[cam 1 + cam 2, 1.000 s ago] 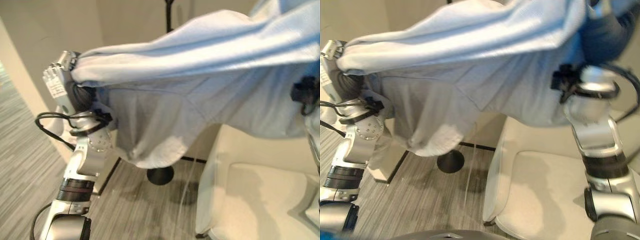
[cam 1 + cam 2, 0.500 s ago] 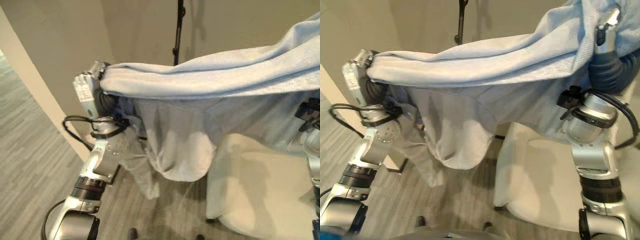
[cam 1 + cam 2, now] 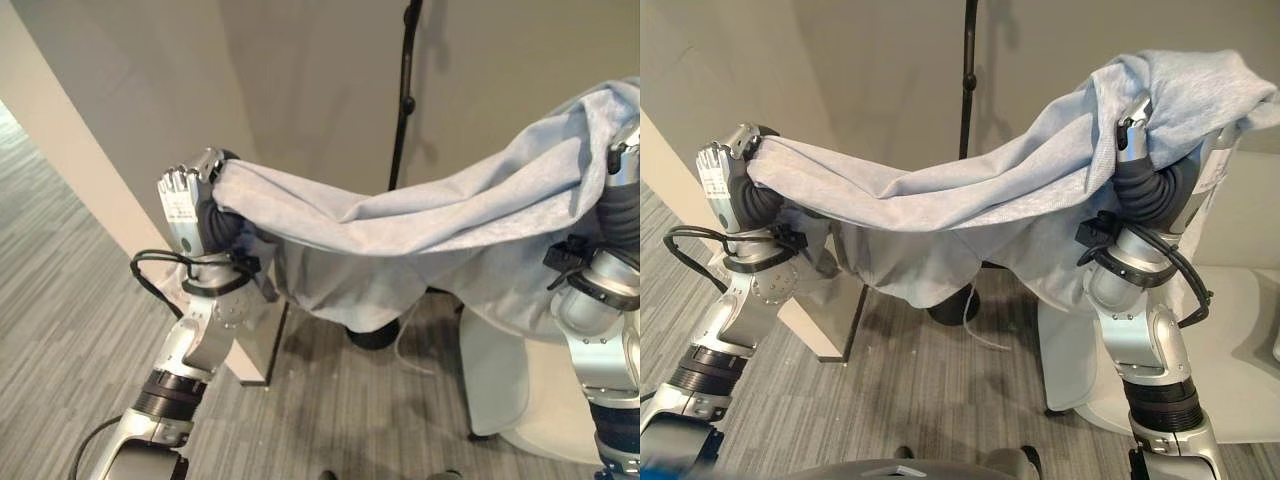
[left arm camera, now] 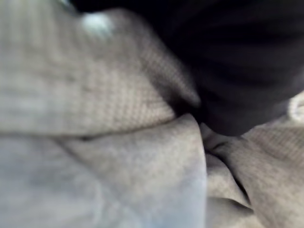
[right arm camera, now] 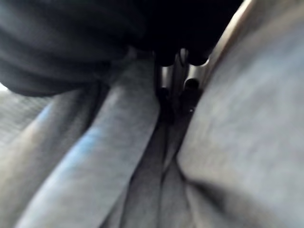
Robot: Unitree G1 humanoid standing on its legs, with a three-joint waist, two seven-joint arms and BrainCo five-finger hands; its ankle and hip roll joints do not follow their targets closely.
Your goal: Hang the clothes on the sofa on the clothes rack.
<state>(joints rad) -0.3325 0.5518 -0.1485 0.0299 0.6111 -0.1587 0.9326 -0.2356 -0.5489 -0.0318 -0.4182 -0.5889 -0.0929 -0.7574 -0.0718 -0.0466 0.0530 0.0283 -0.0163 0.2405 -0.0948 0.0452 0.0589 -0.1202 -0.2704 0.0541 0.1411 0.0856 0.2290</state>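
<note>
The left hand [image 3: 185, 200] and right hand [image 3: 1135, 135] each clutch an end of the grey shirt [image 3: 970, 195], stretched high before the rack pole [image 3: 403, 90]; lift it evenly over the top.

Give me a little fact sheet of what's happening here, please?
Item held: pale blue-grey garment, stretched between both raised hands, sagging in the middle
Left robot hand: gripping one end
Right robot hand: wrapped in the other end, fingers partly hidden
Clothes rack: black pole behind the garment, nothing hung on it yet
Sofa: cream, low on the right
</note>
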